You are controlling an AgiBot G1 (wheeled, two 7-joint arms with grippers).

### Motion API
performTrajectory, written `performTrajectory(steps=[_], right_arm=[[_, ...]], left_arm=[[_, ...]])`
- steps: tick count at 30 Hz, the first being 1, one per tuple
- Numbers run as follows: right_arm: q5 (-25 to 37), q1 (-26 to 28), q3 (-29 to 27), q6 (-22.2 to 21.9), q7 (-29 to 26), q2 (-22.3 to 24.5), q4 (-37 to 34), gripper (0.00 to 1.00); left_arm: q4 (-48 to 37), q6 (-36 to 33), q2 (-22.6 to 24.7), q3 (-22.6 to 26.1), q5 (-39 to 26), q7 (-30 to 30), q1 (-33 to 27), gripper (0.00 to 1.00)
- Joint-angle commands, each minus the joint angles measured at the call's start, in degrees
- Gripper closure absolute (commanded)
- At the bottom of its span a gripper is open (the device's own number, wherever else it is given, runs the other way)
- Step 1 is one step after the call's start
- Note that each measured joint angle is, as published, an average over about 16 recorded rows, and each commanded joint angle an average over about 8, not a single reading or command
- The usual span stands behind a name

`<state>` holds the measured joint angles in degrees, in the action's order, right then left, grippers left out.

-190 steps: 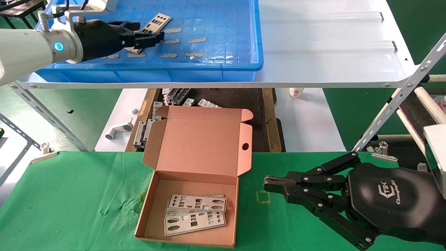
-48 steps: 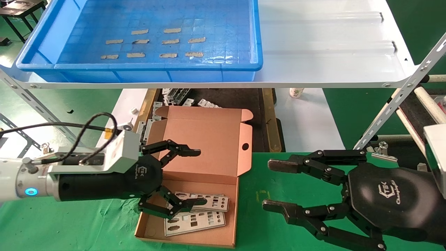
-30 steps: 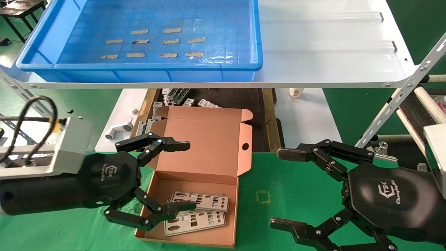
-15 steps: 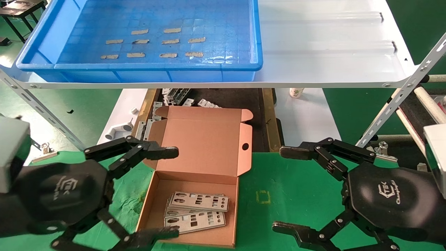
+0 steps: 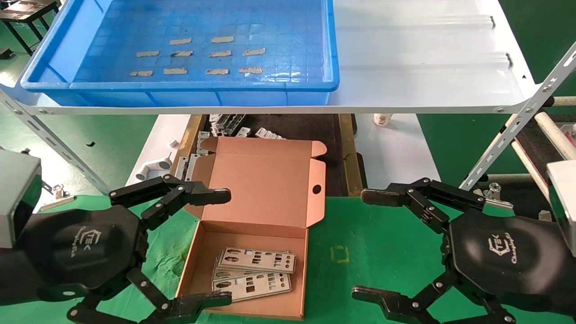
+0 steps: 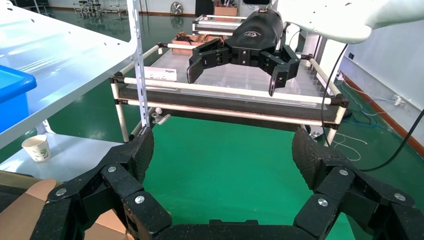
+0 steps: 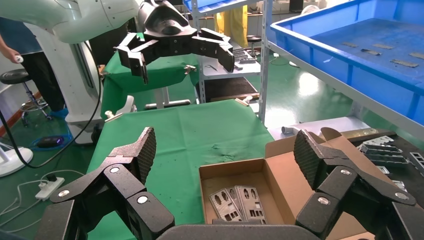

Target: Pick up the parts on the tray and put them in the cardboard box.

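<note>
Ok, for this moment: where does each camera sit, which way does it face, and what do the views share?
Head view: on the robot's head, looking forward and down at the blue tray, the cardboard box and both open claws, left claw, right claw.
Left wrist view: on the left arm, facing across the green table to the right claw; own claw frames it.
Right wrist view: on the right arm, facing the left claw; own claw frames it.
Shared: head and right wrist views both show the plates in the box.
</note>
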<state>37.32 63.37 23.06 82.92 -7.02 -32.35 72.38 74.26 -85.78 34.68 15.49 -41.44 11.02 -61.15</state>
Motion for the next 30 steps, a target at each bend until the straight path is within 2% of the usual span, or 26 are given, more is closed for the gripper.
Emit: performTrajectory(steps=[1,30], right_arm=[[0.0,0.0,0.0,0.0,0.0,0.0,0.0,0.0],[0.0,0.0,0.0,0.02,0.0,0.0,0.0,0.0]], left_arm=[[-0.18,0.02,0.09,0.13,-0.11,-0.08,-0.1,0.0],[-0.83,0.12,0.38,0.61,-0.49,-0.38,-0.46,0.0]])
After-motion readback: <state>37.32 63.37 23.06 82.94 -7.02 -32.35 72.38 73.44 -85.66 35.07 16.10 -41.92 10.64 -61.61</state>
